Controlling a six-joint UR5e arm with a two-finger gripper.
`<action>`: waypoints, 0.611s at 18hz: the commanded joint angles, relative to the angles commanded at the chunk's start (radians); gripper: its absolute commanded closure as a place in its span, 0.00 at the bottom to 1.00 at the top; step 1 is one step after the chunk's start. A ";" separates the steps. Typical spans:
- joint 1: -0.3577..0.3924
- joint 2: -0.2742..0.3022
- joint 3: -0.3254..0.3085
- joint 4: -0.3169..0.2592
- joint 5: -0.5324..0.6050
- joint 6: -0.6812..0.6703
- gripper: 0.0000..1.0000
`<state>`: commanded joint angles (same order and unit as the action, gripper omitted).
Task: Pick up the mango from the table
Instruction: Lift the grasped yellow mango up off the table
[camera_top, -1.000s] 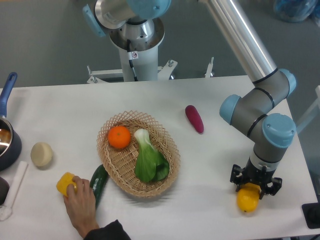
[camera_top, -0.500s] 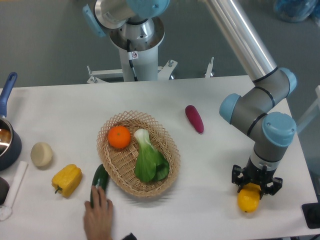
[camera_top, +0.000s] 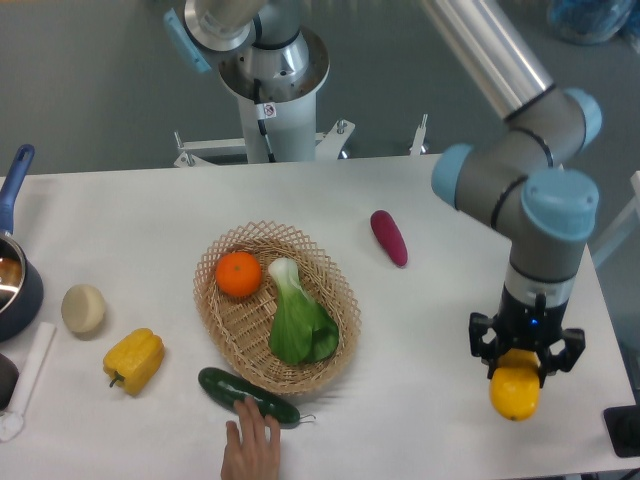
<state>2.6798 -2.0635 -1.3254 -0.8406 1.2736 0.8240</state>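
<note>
The gripper (camera_top: 521, 368) points down at a slant near the right end of the table (camera_top: 440, 330), its black fingers closed around the top of the mango (camera_top: 515, 393), which hangs below them; whether the fruit is clear of the surface I cannot tell. Further back lies a purple vegetable (camera_top: 389, 237). In the middle sits a wicker basket (camera_top: 340, 290) with an orange (camera_top: 238, 274) and bok choy (camera_top: 296, 315) inside. Just in front of it a person's hand (camera_top: 252, 453) touches a cucumber (camera_top: 246, 396); a yellow bell pepper (camera_top: 133, 359) lies further left
</note>
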 joint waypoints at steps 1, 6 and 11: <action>0.003 0.025 -0.002 0.000 -0.035 -0.029 0.61; 0.009 0.114 -0.012 -0.002 -0.161 -0.140 0.61; 0.000 0.206 -0.058 -0.008 -0.184 -0.203 0.61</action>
<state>2.6798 -1.8578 -1.3835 -0.8483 1.0891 0.6213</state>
